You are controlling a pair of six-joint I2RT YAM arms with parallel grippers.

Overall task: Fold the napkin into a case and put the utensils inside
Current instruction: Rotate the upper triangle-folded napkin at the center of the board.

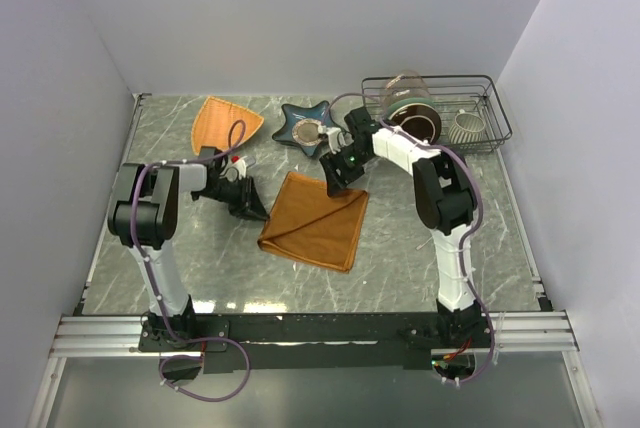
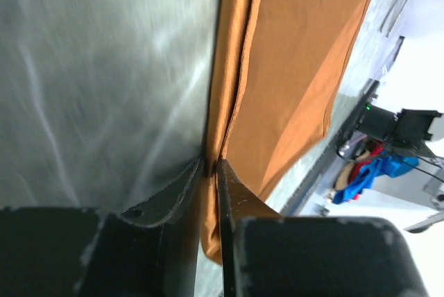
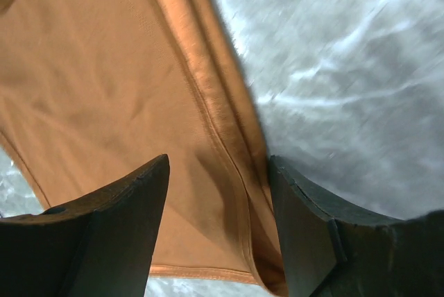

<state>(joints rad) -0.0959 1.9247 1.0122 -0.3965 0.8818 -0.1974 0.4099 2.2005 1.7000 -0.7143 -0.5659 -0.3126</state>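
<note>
The rust-orange napkin [image 1: 315,220] lies folded over on the marble table as a broad, roughly square layer, not a narrow case. My left gripper [image 1: 262,214] is at its left fold and shut on the doubled edge; the left wrist view shows the napkin [image 2: 291,68] pinched between the tips of the gripper [image 2: 210,164]. My right gripper [image 1: 335,186] is at the middle of the far edge and open. Its fingers straddle the hemmed edge of the napkin [image 3: 104,89], with the cloth lying in the gap of the gripper [image 3: 218,162]. The utensils are out of view.
A light orange woven triangular plate [image 1: 225,120] lies at the back left. A blue star-shaped dish [image 1: 296,120] sits behind the napkin. The wire rack [image 1: 437,79] at the back right holds a glass jar [image 1: 405,88], a dark bowl [image 1: 418,125] and a white cup [image 1: 467,125].
</note>
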